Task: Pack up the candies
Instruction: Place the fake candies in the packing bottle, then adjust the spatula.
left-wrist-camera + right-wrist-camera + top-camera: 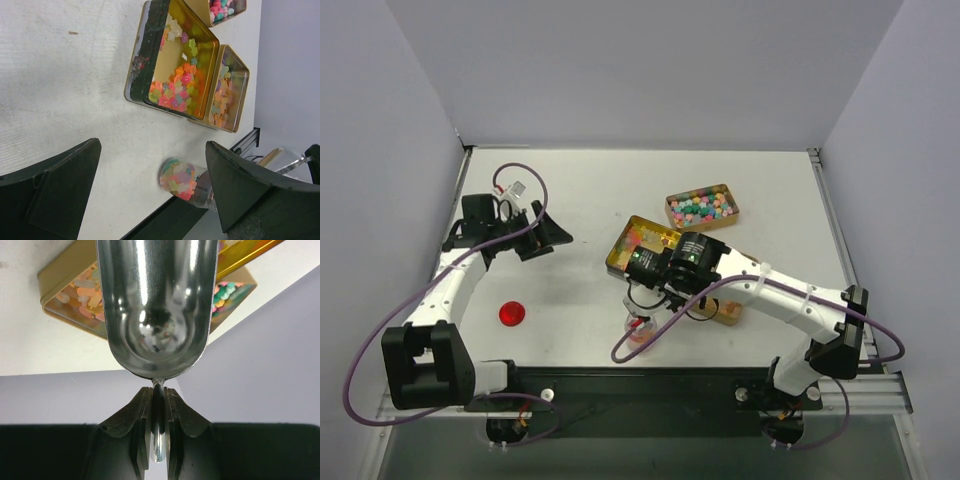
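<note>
Since the scoop (155,300) looks empty in the right wrist view, I read this as the reload leg. The right claw (158,395) is clenched on the scoop's thin handle. The left claw (152,146) is released and sits well off to the side. The candies (175,90) are heaped at one end of the gold tin (150,55), with pastel balls in the far tin (668,207). Some are already in the small jar (180,179) near the table (580,190) edge. My plan is to enter the gold tin at the heaped end with the scoop low and shallow, then push toward the wall and level out before lifting. I'd keep the load modest because the jar mouth looks narrow, and tip slowly, centred over it. The grip on the handle is thin, so I'll watch for the scoop twisting. The red lid (511,313) lies well apart and isn't needed yet.
</note>
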### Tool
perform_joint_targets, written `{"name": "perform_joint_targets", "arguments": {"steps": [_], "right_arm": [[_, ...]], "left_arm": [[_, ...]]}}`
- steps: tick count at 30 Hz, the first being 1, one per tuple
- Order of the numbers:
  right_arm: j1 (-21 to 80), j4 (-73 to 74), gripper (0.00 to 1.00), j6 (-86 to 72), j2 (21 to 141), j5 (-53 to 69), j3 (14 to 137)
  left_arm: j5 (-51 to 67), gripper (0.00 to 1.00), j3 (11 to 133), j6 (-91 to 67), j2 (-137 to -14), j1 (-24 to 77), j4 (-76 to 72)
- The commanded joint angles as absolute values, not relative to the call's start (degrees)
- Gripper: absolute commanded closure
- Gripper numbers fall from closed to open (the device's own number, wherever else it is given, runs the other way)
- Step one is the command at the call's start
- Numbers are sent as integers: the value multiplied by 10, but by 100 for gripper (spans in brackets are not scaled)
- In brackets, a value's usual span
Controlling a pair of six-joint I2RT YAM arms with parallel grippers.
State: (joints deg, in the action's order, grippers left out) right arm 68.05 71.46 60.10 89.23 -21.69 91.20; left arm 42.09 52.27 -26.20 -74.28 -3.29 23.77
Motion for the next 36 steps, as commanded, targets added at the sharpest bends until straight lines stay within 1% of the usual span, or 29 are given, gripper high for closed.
{"name": "perform_joint_targets", "arguments": {"steps": [1,4,5,9,11,15,17,19,20,21,22,23,24,25,26,27,28,29,30,31,33,36], "right_arm": [[604,774,100,584,854,-271,881],[556,764,100,631,804,-279,821],[522,762,100,641,796,-284,777],[434,759,100,670,787,-311,710],[395,759,100,665,808,-322,702],[353,755,100,629,867,-342,720],[345,744,100,621,898,-345,736],[343,729,100,615,915,-327,772],[345,729,100,608,922,-321,786],[345,730,100,583,943,-299,807],[345,740,100,569,954,-286,855],[345,748,100,556,965,-269,886],[346,757,100,545,988,-244,913],[352,773,100,524,997,-226,973],[356,780,100,516,1005,-212,1000],[361,785,100,509,1019,-202,1023],[370,792,100,503,1024,-191,1045],[387,793,100,500,1027,-189,1069],[396,792,100,497,1035,-186,1076],[406,792,100,496,1040,-185,1079],[430,791,100,489,1055,-176,1090],[453,786,100,476,1079,-157,1126]], "left_arm": [[432,3,536,-257,-730,-9,204],[432,3,531,-251,-730,-4,205],[431,3,529,-250,-730,13,209],[428,3,523,-251,-729,19,211],[427,3,519,-252,-727,19,207],[419,3,514,-252,-728,20,206],[417,3,513,-253,-728,21,207],[421,5,515,-256,-728,27,207],[440,9,513,-260,-727,30,190],[462,23,500,-268,-726,34,169],[486,41,491,-304,-729,44,139],[549,68,479,-335,-733,53,45],[567,100,456,-372,-738,61,-12],[583,100,451,-433,-757,69,-50],[615,100,442,-467,-766,88,-149],[631,100,437,-503,-790,97,-207],[639,100,432,-573,-801,105,-258],[644,100,432,-610,-814,119,-357],[653,100,432,-647,-840,125,-411],[657,100,439,-718,-854,130,-508],[662,100,458,-757,-887,141,-547],[660,100,492,-749,-910,145,-521]]}}
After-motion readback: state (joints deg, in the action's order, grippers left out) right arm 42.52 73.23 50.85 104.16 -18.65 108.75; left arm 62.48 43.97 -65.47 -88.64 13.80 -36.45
